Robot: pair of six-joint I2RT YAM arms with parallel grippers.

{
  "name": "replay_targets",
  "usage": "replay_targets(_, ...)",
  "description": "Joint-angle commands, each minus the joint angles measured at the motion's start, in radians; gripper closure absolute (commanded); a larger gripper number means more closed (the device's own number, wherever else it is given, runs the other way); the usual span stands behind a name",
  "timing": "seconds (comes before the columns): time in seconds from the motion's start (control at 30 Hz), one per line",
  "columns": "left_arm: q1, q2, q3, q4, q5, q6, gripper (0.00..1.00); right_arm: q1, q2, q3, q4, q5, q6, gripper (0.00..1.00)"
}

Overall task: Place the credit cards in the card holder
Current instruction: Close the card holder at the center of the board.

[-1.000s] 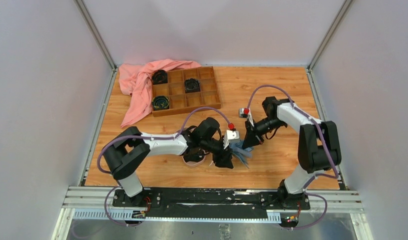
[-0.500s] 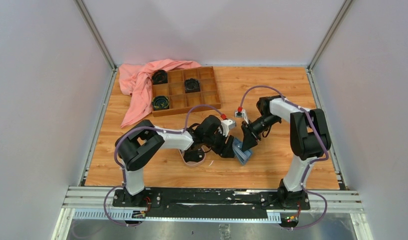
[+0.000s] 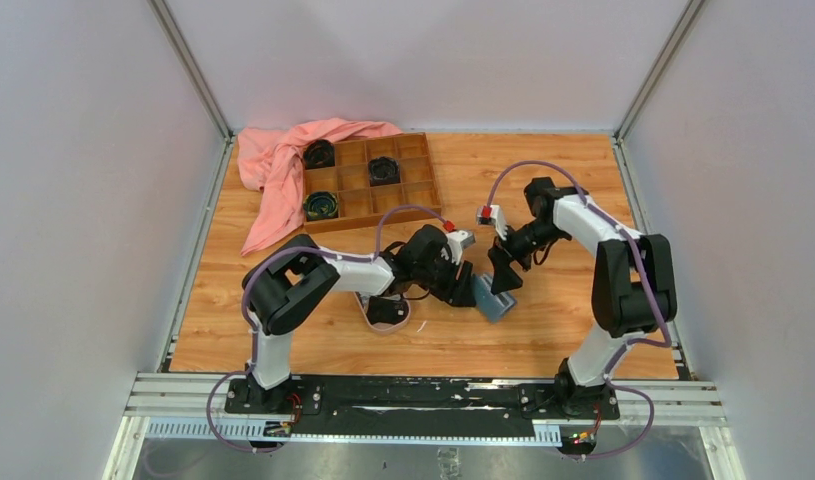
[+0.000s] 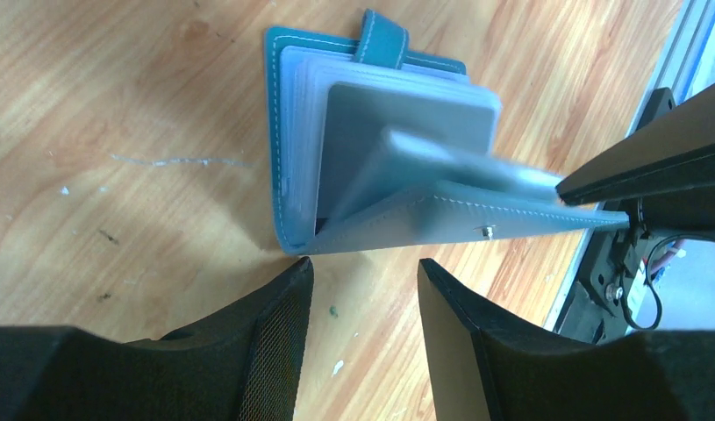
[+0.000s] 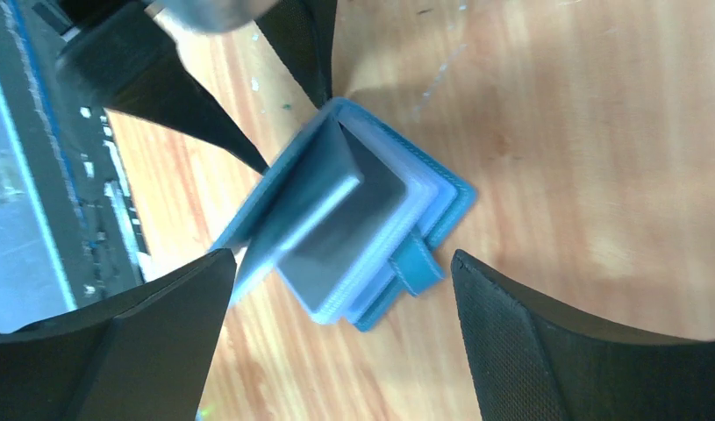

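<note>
The card holder [image 3: 494, 300] is a blue wallet lying half open on the wooden table between my two grippers. A pale grey credit card [image 4: 406, 118] sits in its light blue slots, and a second grey leaf [image 4: 424, 167] stands tilted above it under the raised cover. In the right wrist view the same card [image 5: 349, 215] shows beside the snap tab [image 5: 415, 267]. My left gripper [image 4: 364, 270] is open at the wallet's spine, with nothing between its fingers. The right gripper [image 5: 340, 261] hangs wide open just above the wallet, holding nothing.
A pink oval dish [image 3: 368, 318] with something dark in it lies under my left arm. The brown wooden compartment tray [image 3: 420, 178] holds three black round items at the back left, with a pink cloth [image 3: 273, 170] draped beside it. Metal rails run along the near edge.
The right gripper has gone from shut to wide open and pulled back slightly. The wallet is in about the same spot and lies on the table. My left arm has moved lower and further back.
</note>
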Motion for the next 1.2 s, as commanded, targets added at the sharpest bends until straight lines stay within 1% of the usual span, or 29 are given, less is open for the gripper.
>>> replay_targets(0.0,0.015,0.054,0.026,-0.022,-0.013,-0.005,0.46,-0.049,-0.094,-0.029,0.047,0.016,-0.178,0.02)
replay_targets(0.03,0.017,0.058,0.034,-0.022,-0.012,-0.008,0.47,-0.061,-0.129,-0.051,0.059,-0.008,-0.228,0.0)
replay_targets(0.17,0.02,0.071,0.046,-0.023,-0.008,-0.012,0.47,-0.109,-0.201,-0.09,0.065,-0.087,-0.466,0.0)
replay_targets(0.27,0.023,0.069,0.046,-0.022,-0.005,-0.009,0.47,-0.131,-0.168,-0.04,0.059,-0.054,-0.501,0.0)
replay_targets(0.3,0.023,0.067,0.045,-0.022,-0.004,-0.006,0.47,-0.134,-0.145,-0.02,0.035,-0.034,-0.522,0.03)
replay_targets(0.37,0.023,0.059,0.044,-0.023,0.0,0.0,0.47,-0.139,-0.116,-0.022,0.009,-0.003,-0.624,0.08)
replay_targets(0.47,0.023,0.05,0.043,-0.023,0.009,0.014,0.47,-0.138,-0.097,-0.088,-0.012,-0.014,-0.86,0.13)
replay_targets(0.53,0.023,0.048,0.04,-0.023,0.013,0.018,0.47,-0.129,-0.07,-0.095,-0.061,-0.027,-0.999,0.21)
replay_targets(0.57,0.023,0.046,0.038,-0.023,0.016,0.02,0.47,-0.117,-0.049,-0.082,-0.086,-0.025,-1.028,0.27)
replay_targets(0.63,0.023,0.044,0.034,-0.023,0.021,0.019,0.47,-0.096,-0.002,-0.042,-0.113,-0.013,-1.027,0.39)
replay_targets(0.67,0.023,0.043,0.032,-0.023,0.022,0.019,0.47,-0.089,0.022,-0.026,-0.119,-0.009,-1.018,0.43)
replay_targets(0.7,0.023,0.042,0.032,-0.023,0.025,0.018,0.47,-0.084,0.033,-0.017,-0.12,-0.008,-1.014,0.44)
replay_targets(0.87,0.023,0.034,0.031,-0.023,0.026,0.021,0.47,-0.049,0.065,-0.028,-0.095,0.041,-0.988,0.45)
replay_targets(1.0,0.023,0.035,0.036,-0.023,0.029,0.016,0.47,-0.024,0.067,-0.052,-0.049,0.102,-0.959,0.42)
replay_targets(1.03,0.023,0.035,0.037,-0.023,0.031,0.015,0.47,-0.015,0.069,-0.056,-0.039,0.117,-0.947,0.42)
replay_targets(1.17,0.023,0.027,0.035,-0.023,0.032,0.009,0.47,0.03,0.071,-0.096,0.058,0.191,-0.881,0.49)
